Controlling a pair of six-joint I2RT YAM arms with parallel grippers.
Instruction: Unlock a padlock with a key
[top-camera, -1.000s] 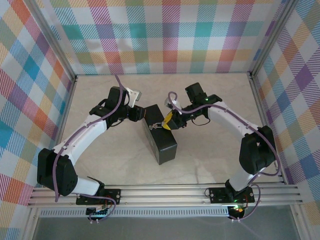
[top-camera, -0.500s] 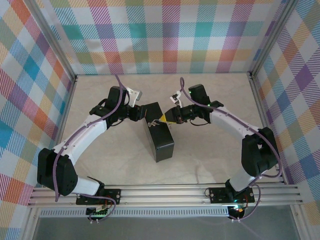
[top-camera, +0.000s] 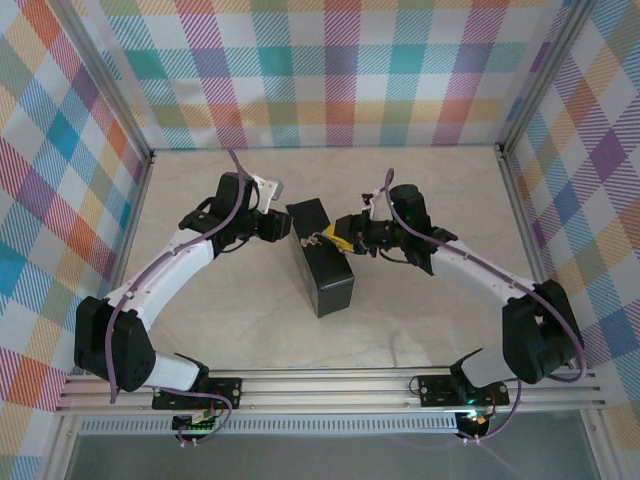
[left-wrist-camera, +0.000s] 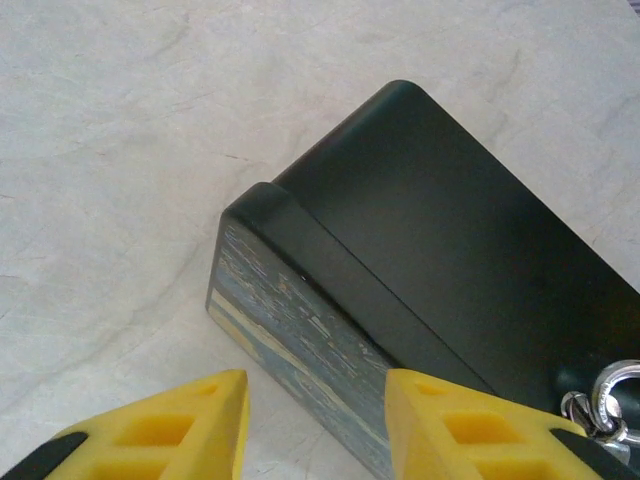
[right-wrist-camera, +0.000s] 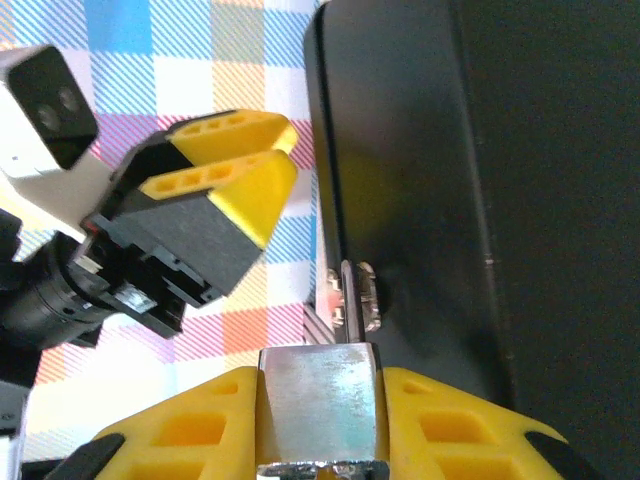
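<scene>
We are gripping the padlock with our right gripper, its fingers closed tight on the silvery body. The padlock is sitting against the side of the dark tin, its shackle reaching up to a small metal fitting on the tin's edge. Our left gripper is hovering over the pale counter just beside the tin's end, fingers spread open and gripping nothing.

Plaid walls, marbled tabletop
</scene>
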